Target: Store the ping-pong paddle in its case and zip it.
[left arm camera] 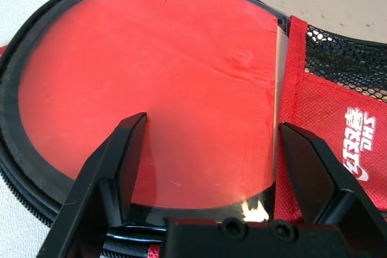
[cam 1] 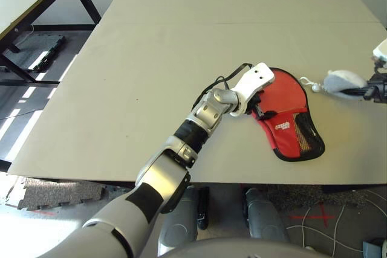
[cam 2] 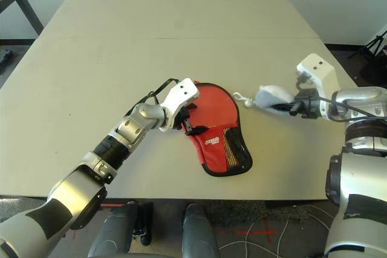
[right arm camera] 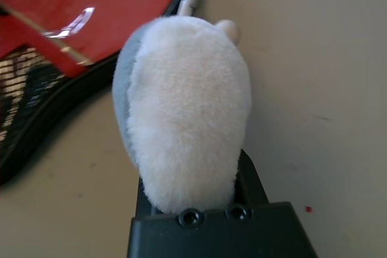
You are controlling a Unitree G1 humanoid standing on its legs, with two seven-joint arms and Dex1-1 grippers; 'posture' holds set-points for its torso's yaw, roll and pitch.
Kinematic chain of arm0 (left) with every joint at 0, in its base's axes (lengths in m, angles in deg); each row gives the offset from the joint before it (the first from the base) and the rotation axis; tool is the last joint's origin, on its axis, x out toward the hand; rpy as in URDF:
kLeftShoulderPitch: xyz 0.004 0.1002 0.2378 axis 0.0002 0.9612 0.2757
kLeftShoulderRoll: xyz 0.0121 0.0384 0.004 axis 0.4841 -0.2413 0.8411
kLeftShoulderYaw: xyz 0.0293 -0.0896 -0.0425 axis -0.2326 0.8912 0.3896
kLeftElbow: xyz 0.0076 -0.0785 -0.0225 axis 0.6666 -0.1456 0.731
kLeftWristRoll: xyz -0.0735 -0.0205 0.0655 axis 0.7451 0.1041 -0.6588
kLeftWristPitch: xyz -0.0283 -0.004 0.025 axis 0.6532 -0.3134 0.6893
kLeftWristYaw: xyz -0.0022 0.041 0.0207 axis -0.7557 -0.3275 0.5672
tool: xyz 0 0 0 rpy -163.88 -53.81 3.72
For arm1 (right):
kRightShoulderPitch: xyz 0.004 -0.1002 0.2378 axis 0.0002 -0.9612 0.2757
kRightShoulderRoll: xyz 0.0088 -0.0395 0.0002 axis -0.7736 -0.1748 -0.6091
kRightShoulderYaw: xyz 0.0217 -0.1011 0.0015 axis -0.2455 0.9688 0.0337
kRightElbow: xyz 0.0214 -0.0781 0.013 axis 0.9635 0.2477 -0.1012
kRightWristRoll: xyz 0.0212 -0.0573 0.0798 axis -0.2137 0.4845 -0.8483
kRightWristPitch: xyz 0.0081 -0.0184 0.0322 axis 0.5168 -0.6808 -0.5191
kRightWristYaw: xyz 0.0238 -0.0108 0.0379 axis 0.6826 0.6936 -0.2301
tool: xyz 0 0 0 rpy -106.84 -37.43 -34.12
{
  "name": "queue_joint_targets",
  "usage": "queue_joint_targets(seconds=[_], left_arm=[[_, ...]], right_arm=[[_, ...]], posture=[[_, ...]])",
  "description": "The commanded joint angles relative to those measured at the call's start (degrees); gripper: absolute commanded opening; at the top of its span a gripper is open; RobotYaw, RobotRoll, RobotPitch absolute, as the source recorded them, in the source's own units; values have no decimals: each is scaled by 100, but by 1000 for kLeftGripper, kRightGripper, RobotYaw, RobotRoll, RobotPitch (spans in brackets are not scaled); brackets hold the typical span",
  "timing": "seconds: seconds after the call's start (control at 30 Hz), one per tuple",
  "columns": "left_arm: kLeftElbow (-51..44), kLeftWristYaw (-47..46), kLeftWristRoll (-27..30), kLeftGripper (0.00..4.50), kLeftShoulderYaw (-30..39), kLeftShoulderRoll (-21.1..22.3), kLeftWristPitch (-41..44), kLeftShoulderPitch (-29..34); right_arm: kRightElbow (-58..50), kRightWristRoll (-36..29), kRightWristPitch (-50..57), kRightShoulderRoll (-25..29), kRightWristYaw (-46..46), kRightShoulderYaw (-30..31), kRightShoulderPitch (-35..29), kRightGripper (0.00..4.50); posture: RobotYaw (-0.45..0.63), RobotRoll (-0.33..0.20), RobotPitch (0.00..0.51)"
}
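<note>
Since the next move prob. turns on the case's edge zip, the L hand (left arm camera: pixel 213 121) is the nearer one: it's right over the case's (cam 2: pixel 216 152) L side, about where the round part meets the pocket, w/ most of the case lying to its R. Long axis runs away from the robot at a slight slant, round end far, narrower pocket end near & a bit to the R. L hand is released, fingers spread wide over the red face, nothing gripped. R hand (cam 2: pixel 283 107) is well off to the R of the case, clenched on the fuzzy grey-white pouch (right arm camera: pixel 187 107), its white cord (cam 2: pixel 242 97) pointing back twd the case's far R edge. The paddle (left arm camera: pixel 151 89) looks to be in the case already, red face up under a clear window, pale edge by the pocket; handle hidden. Can't tell how far the zip's run, so finding the puller is prob. next. Writing: white logo (left arm camera: pixel 358 140) on the red pocket, "红双喜" w/ "DHS" beside it. No other label legible.
</note>
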Motion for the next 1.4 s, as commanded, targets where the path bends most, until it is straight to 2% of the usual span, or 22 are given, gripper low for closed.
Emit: queue_joint_targets(seconds=[0.03, 0.2, 0.4, 0.57, 0.67, 0.83, 0.9, 0.97, 1.1, 1.2, 1.33, 1.4], left_arm=[[434, -32, -189, 4500, -122, -1, 122, 135], [541, -45, -199, 4500, -95, -23, 33, 95], [694, -91, -224, 4500, -48, -63, -101, 35], [815, -96, -246, 4500, -4, -75, -197, -23], [803, -79, -254, 4500, 14, -43, -224, -38], [248, 62, -221, 4500, 80, 194, -159, 5], [-279, 47, -124, 4500, 234, 347, -35, 56], [-758, 24, -19, 4500, 367, 459, 206, 109], [-2224, -1, 424, 4500, 944, 826, 850, 273], [-2940, -102, 691, 4500, 1416, 1168, 1176, 370], [-3272, -375, 825, 4500, 1899, 1574, 1273, 473], [-3220, -792, 900, 4500, 2412, 1748, 1176, 547]], right_arm=[[-907, -871, 473, 356, 304, 439, -591, 420], [-2490, -2214, 1043, 1108, 304, 1147, -1693, 419], [-3811, -3065, 1204, 1820, 304, 1596, -2589, 419], [-4178, -3248, 1168, 1994, 304, 1638, -2839, 416], [-3984, -3069, 1258, 1819, 304, 1448, -2637, 410], [-3497, -3144, 1728, 1720, 304, 1233, -2105, 2036], [-2969, -3194, 2012, 1583, 304, 1015, -1640, 2689], [-2265, -2932, 2105, 1355, 240, 796, -1146, 3318], [-924, -2586, 1809, 1045, 150, 340, -492, 4484], [-313, -2497, 1648, 749, -364, -92, -138, 4484], [144, -2335, 1265, 461, -941, -530, -4, 4484], [354, -2191, 570, 260, -1929, -813, -41, 4484]], posture=[[-120, 0, 169], [-125, 0, 167], [-133, 0, 164], [-134, 0, 160], [-132, 0, 155], [-124, 0, 152], [-120, 0, 153], [-112, 0, 153], [-102, 0, 153], [-87, 0, 153], [-78, 0, 152], [-78, 0, 152]])
